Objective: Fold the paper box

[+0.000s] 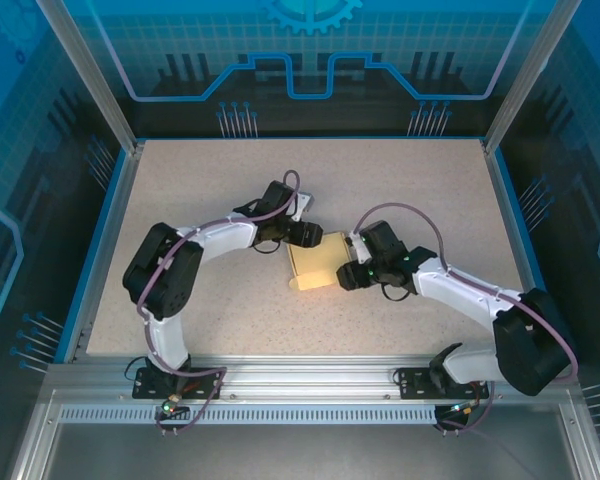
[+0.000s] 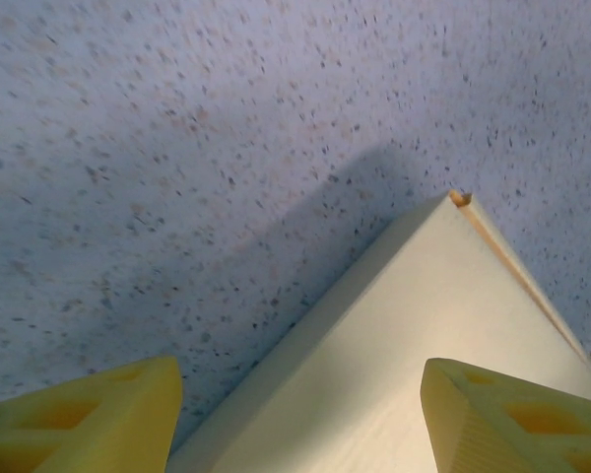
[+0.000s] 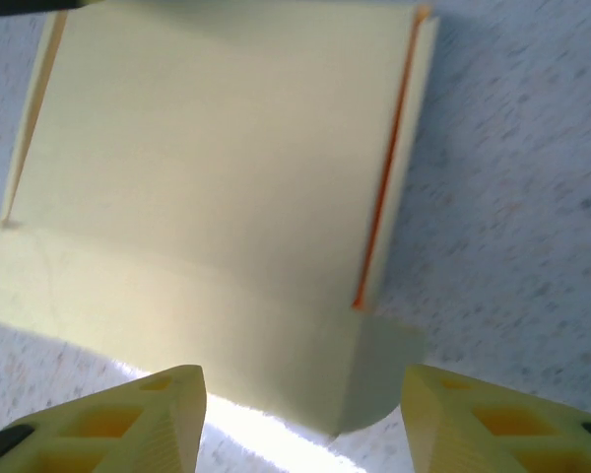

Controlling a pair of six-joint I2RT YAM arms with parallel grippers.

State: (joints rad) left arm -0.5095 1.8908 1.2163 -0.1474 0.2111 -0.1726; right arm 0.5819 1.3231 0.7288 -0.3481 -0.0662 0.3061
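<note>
Pale yellow paper box [image 1: 317,262] of thin card, flat and rectangular, lies on the speckled beige bench [image 1: 180,190], between the left hand [image 2: 300,372] and the right hand [image 3: 302,376]. It looks light, a little stiff but easy to dent, and will probably slide; better to take it by an edge or by the rounded tab [image 3: 379,370] at one corner. One long seam [image 3: 386,168] shows an orange line. Both hands are spread and pinch nothing, the left above a corner, the right facing the tab side
</note>
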